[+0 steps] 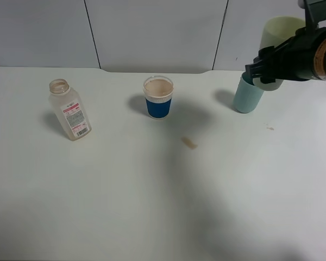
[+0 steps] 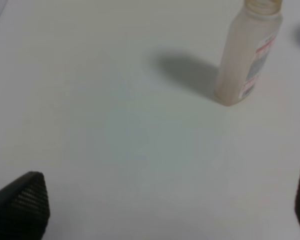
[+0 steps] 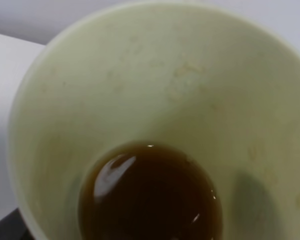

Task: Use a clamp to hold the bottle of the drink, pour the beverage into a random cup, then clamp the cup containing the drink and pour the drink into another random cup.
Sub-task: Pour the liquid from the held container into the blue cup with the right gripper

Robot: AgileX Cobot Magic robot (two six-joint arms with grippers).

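Note:
The bottle point(image 1: 69, 110) stands uncapped at the table's left, clear, with a pink-red label; it also shows in the left wrist view as the bottle point(image 2: 247, 55). My left gripper point(image 2: 160, 212) is open, well short of the bottle, with nothing between its fingers point(image 2: 21, 207). My right gripper point(image 1: 265, 68) is shut on the pale yellow-green cup point(image 1: 281, 33), held up above the table at the far right. Inside the cup point(image 3: 140, 75) lies the brown beverage point(image 3: 150, 197). The blue-sleeved paper cup point(image 1: 158, 98) stands mid-table, its inside pale tan.
A teal-blue tumbler point(image 1: 245, 99) stands on the table just below and behind the held cup. Small brown spill marks point(image 1: 189, 142) lie right of the paper cup and another point(image 1: 270, 128) near the tumbler. White wall panels back the table.

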